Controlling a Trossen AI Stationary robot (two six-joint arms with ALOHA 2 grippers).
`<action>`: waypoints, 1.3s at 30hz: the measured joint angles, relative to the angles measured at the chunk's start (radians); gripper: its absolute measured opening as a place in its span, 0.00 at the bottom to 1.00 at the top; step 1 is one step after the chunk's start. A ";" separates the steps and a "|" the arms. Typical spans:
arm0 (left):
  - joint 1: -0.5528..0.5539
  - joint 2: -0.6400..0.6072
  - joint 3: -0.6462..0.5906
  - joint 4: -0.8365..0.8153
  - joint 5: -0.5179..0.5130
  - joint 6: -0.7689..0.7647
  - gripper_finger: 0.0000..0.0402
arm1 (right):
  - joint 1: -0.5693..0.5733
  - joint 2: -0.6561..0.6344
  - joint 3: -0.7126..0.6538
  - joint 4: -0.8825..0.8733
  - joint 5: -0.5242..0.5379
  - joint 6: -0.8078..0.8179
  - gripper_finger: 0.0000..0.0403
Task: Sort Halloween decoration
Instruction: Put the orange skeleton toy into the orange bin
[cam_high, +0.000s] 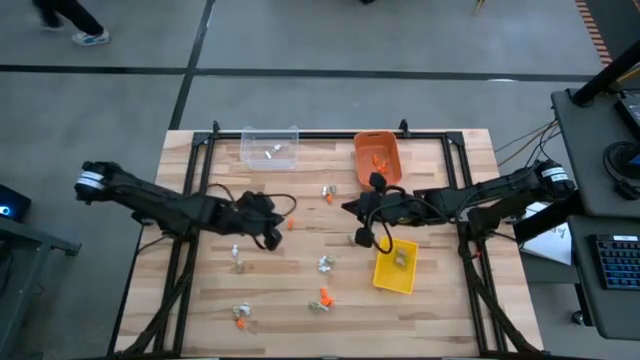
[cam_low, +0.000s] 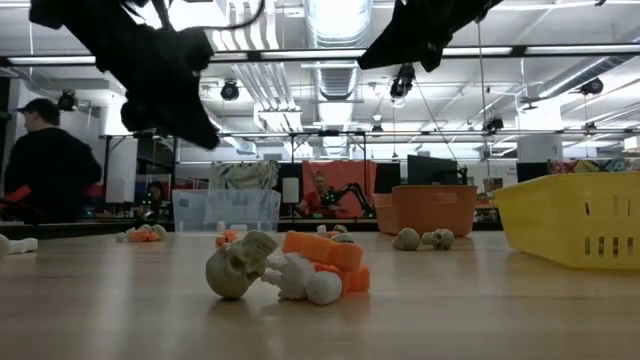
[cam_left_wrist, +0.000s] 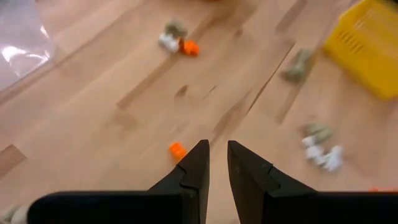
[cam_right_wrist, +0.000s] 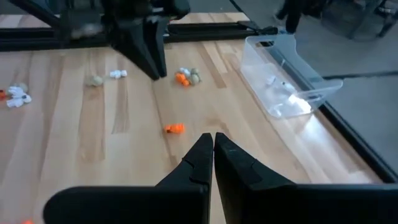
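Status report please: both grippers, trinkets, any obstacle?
Left gripper slightly open, empty, above orange trinket. Right gripper shut, empty. No obstacle visible.

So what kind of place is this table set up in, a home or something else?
Probably a robotics lab or workshop in an industrial hall, not a home. The low view shows exposed ceiling ducts and another robot arm in the background, and the high view shows a desk with a keyboard beside the wooden table.

Both arms reach inward from opposite sides, raised above the surface. The left pincer (cam_high: 272, 226) has its fingers (cam_left_wrist: 189, 177) slightly parted with nothing between them. Opposite it, the right pincer (cam_high: 352, 207) is closed and empty.
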 joint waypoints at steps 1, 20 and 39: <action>0.000 0.030 0.000 0.006 0.000 0.000 0.10 | 0.000 0.003 -0.004 -0.001 0.000 0.008 0.02; 0.000 0.363 0.000 0.194 -0.080 0.192 0.40 | -0.005 0.156 -0.021 0.005 0.000 -0.037 0.02; 0.000 0.446 -0.003 0.192 -0.123 0.185 0.41 | -0.108 0.156 -0.018 0.108 0.000 -0.128 0.02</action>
